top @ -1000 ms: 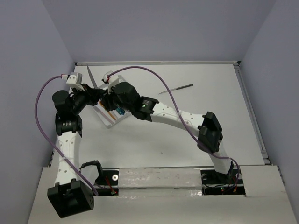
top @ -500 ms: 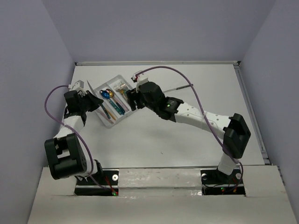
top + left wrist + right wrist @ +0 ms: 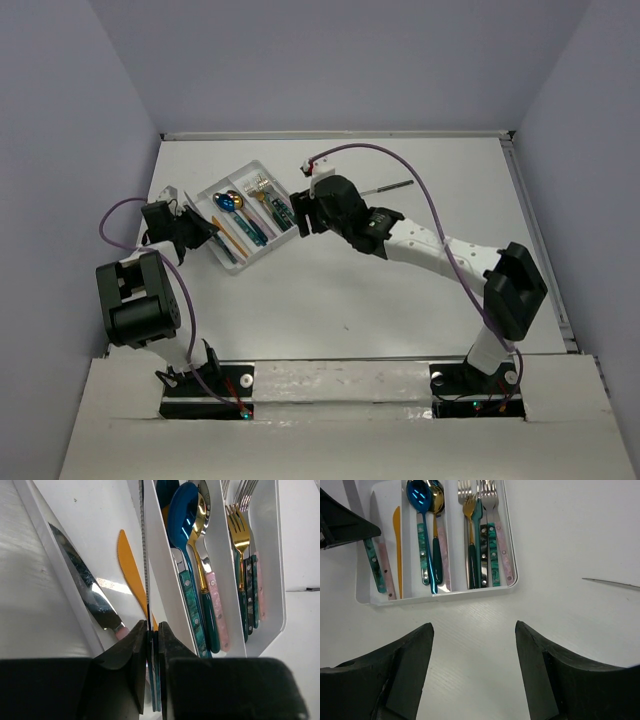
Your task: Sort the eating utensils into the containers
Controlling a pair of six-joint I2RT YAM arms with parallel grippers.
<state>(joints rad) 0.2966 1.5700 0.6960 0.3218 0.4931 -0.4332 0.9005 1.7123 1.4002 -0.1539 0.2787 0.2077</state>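
Note:
The white three-compartment tray (image 3: 268,252) lies at the left of the table. Its wall (image 3: 218,545) separates spoons (image 3: 181,515) from forks (image 3: 239,530). An orange knife (image 3: 131,570) and a silver knife (image 3: 85,587) lie in the third compartment. My left gripper (image 3: 150,627) is shut on a teal-handled knife (image 3: 144,555), held edge-on over that knife compartment; it shows beside the tray (image 3: 197,232). My right gripper (image 3: 474,630) is open and empty over bare table just off the tray's near rim (image 3: 440,596). The held knife's teal handle (image 3: 374,565) shows at the tray's left end.
One slim knife (image 3: 385,186) lies alone on the table to the right of the tray, its tip (image 3: 612,583) at the right of the right wrist view. Pale lavender walls close the table at the back and sides. The right arm's purple cable (image 3: 400,165) arches over the loose knife.
The right gripper opened and drew back to the right off the tray, uncovering the spoons and forks. The left arm came down, still holding its knife at the tray's left side.

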